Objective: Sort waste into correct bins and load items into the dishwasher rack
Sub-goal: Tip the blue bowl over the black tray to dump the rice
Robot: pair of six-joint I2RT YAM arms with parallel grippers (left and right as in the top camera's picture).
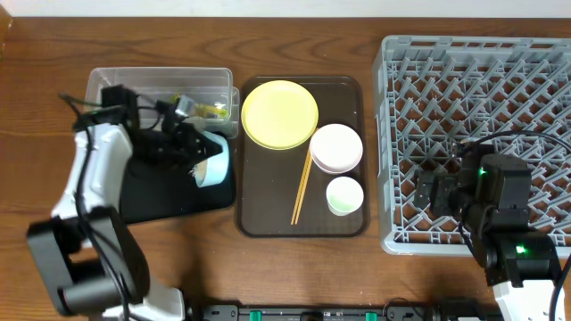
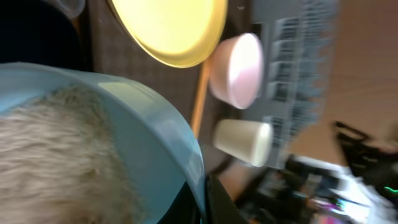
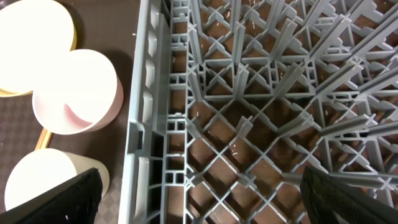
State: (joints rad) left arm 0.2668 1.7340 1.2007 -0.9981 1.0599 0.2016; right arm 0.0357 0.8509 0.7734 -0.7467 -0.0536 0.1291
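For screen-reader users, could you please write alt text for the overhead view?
The left fingers hold a tilted light-blue bowl over a flat black tray. A dark-brown tray holds a round yellow plate, pinkish-white bowl, white cup and wooden chopsticks; the right fingers hover above a grey lattice rack.

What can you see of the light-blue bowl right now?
The light-blue bowl, smooth and plastic-looking, is tipped on its side. The left hand grips it at the rim, above the right end of the flat black rectangular tray. White rice-like food scraps cling inside. Whether it touches the tray cannot be told.
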